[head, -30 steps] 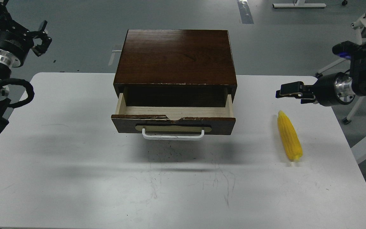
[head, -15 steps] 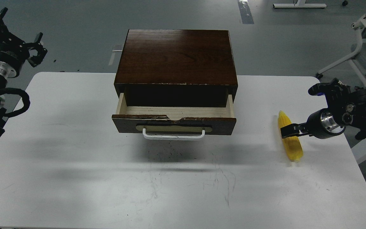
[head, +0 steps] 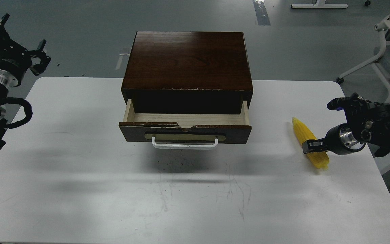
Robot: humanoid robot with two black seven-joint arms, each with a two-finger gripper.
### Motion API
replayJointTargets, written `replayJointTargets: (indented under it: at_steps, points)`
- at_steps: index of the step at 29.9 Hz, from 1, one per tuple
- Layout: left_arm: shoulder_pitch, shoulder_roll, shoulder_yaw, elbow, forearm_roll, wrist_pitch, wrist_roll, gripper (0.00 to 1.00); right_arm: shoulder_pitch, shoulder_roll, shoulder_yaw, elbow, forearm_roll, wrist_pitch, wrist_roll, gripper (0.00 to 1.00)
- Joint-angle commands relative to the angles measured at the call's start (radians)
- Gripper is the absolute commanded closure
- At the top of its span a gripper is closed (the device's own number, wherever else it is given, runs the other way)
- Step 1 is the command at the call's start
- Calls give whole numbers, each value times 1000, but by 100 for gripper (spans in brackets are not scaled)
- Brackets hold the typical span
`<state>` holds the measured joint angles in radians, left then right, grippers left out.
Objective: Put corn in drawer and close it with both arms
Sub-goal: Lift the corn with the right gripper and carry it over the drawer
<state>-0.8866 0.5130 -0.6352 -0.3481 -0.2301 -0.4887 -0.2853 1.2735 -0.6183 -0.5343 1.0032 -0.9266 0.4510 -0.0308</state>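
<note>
My right pincer (head: 309,146) is on the corn cob (head: 308,142), grip unconfirmed; the cob lies on the table (head: 80,169), right of the open drawer (head: 185,126). I should clamp mid-cob before lifting. Left pincer (head: 36,57) released.

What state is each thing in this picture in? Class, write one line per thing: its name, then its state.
drawer: pulled open, nothing seen inside.
corn: lying on the table, right of the drawer, outside it.
right gripper: down at the corn; grip unclear.
left gripper: raised at the far left corner, holding nothing; fingers unclear.
</note>
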Motion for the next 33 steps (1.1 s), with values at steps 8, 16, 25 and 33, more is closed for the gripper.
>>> replayJointTargets:
  at_steps: [8,16,25,33]
  points:
    - [-2,2,0,0,2,0,0,2,46,-29,11,8,8,0,0,95]
    - [0,15,0,0,8,0,2,2,360,-78,25,20,-3,-61,26,100]
    - [-3,18,3,0,14,0,8,2,592,107,48,41,-49,-118,201,100]
    - [-3,39,3,0,15,0,15,2,662,276,48,158,-225,-117,250,100]
